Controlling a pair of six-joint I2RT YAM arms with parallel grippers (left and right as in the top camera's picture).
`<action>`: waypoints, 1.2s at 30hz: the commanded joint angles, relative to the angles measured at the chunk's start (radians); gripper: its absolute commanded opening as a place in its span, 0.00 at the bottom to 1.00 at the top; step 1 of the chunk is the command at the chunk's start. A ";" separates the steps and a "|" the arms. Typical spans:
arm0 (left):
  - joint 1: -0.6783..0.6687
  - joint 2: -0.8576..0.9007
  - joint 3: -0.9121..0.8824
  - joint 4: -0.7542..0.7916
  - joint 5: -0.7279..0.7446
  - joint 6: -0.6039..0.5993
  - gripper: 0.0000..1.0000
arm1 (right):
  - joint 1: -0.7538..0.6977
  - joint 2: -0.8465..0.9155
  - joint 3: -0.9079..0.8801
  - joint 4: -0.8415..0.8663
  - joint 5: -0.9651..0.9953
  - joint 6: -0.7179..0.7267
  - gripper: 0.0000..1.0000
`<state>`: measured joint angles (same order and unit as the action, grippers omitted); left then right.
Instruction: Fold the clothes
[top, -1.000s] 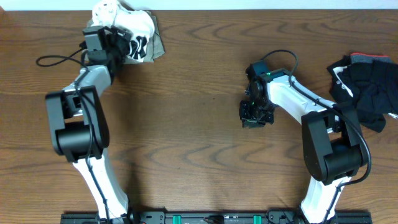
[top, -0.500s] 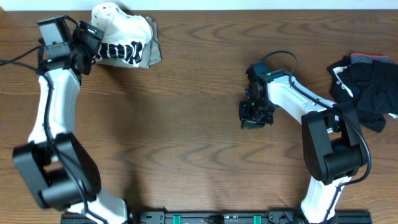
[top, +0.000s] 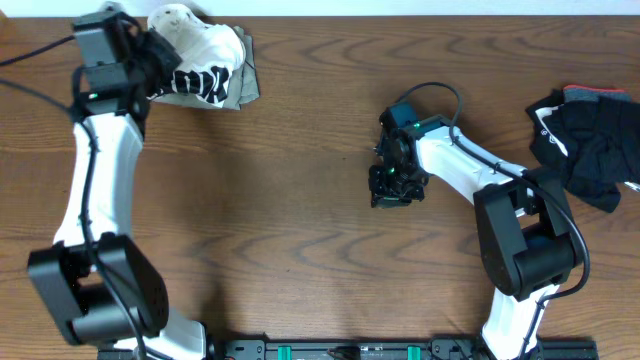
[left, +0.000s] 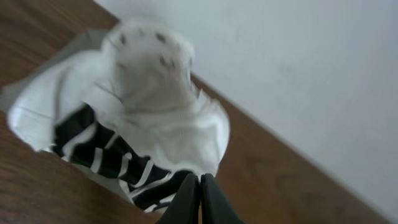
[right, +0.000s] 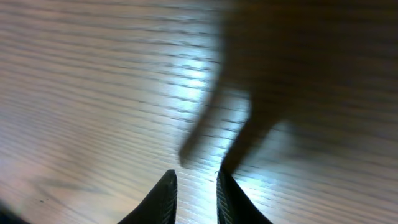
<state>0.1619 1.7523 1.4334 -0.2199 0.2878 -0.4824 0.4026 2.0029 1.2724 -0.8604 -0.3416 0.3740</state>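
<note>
Mostly hidden under the white T-shirt (top: 208, 48), the khaki trousers (top: 250, 88).

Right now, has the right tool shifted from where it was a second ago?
Yes. The right tool has slid slightly to the robot's left, away from the black bundle, which has not moved.

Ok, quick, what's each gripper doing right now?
Left gripper: closed, holding nothing, above the shirt.
Right gripper: slightly open, holding nothing, above the table.
</note>
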 joint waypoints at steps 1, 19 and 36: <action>-0.018 0.100 0.007 -0.005 0.006 0.108 0.06 | 0.022 0.030 -0.018 0.015 -0.003 -0.020 0.22; -0.015 0.431 0.007 0.240 -0.390 0.291 0.06 | 0.101 0.030 -0.018 0.026 -0.003 -0.023 0.23; -0.092 0.055 0.007 0.230 -0.314 0.259 0.06 | 0.114 0.030 -0.018 -0.011 -0.003 -0.023 0.22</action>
<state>0.1024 1.8576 1.4349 0.0097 -0.0513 -0.2096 0.5034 2.0037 1.2720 -0.8696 -0.3523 0.3622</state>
